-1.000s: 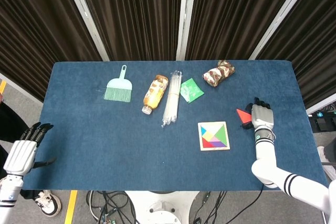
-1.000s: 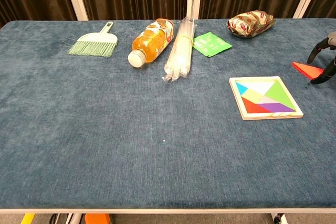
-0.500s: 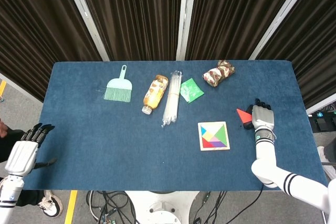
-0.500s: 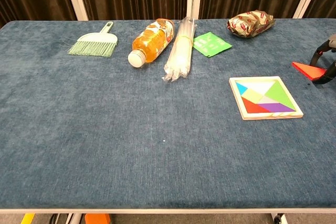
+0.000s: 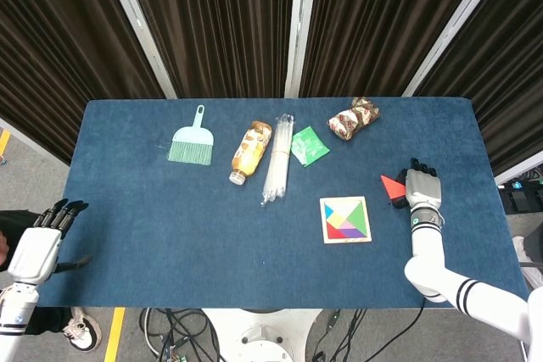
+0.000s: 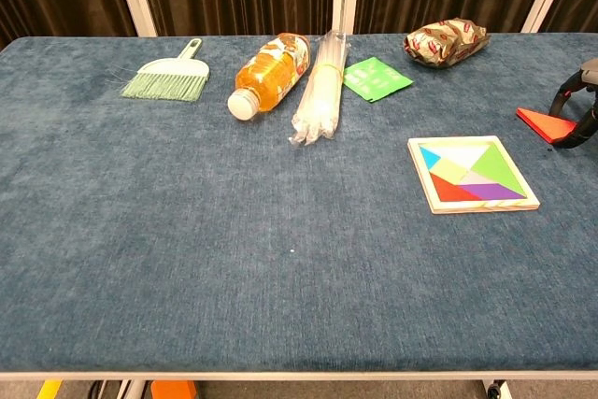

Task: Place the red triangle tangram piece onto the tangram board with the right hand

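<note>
A blue table (image 5: 170, 235) fills the middle of the head view, with dark curtains along the top of the frame. At the far lower left, off the table's edge, the left hand (image 5: 38, 247) hangs with its fingers straight, slightly apart and holding nothing.

In the upper left part of the table lies a mint-green hand brush (image 5: 192, 139), bristles toward the bottom of the frame. Right of it, near the upper centre, an orange drink bottle (image 5: 249, 151) lies on its side, its white cap pointing down. Just beside it lies a long clear plastic bundle (image 5: 277, 158), and next to that a small green packet (image 5: 309, 145). Further right, near the table's top edge, sits a brown patterned wrapped bundle (image 5: 353, 118).

Right of centre, the tangram board (image 5: 345, 219) lies flat, a square wooden tray already showing coloured pieces.

At the right side of the frame, apart from the board, the red triangle tangram piece (image 6: 547, 123) is pinched at its right end between the dark fingers (image 6: 563, 94) of the right hand (image 5: 422, 188). In the chest view the piece shows at the far right edge; whether it touches the table cannot be told.
</note>
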